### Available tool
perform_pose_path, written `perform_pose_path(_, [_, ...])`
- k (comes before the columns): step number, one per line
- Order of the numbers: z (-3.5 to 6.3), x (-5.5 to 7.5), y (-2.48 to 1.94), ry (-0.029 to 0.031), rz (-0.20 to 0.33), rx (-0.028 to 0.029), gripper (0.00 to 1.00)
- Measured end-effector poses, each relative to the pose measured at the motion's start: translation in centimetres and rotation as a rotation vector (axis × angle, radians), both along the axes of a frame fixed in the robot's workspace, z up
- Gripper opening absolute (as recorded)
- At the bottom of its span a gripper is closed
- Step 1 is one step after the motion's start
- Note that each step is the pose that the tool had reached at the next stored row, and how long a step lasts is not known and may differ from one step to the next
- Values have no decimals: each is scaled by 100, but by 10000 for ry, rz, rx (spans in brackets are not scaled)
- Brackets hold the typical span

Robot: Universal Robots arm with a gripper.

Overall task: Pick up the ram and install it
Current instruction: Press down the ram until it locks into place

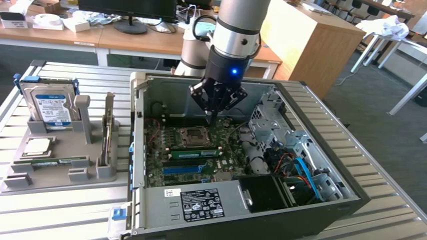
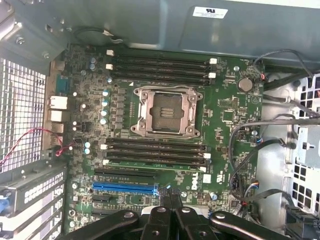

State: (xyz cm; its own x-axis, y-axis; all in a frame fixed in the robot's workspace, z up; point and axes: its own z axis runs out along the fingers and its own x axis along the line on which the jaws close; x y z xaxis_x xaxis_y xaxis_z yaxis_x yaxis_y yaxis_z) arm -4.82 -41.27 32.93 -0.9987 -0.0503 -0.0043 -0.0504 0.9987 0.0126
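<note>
The ram [image 1: 193, 153], a long thin green stick, stands on edge in a motherboard slot just in front of the empty processor socket [image 1: 197, 134]. In the wrist view the ram [image 2: 155, 163] shows edge-on between white clips, below the socket [image 2: 166, 111]. My gripper [image 1: 212, 118] hangs inside the open computer case, above the board and slightly behind the socket. It is shut with nothing between its fingers. The wrist view has the gripper [image 2: 170, 200] over the blue slot [image 2: 125, 189], clear of the ram.
A grey holder [image 1: 63, 172] at the exterior view's left carries a hard drive [image 1: 48, 105], a silver processor chip [image 1: 37, 146], an upright card [image 1: 107, 135] and a flat green strip [image 1: 52, 161]. Case walls [image 1: 137, 130], a drive cage [image 1: 267, 130] and cables [image 1: 300, 170] hem in the board.
</note>
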Motion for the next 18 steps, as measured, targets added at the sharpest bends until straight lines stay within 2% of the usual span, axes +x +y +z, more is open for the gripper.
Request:
perform_pose_path(12, [0, -2, 0, 0, -92, 0, 10])
perform_pose_path(18, [-1, -2, 1, 0, -301, -1, 10])
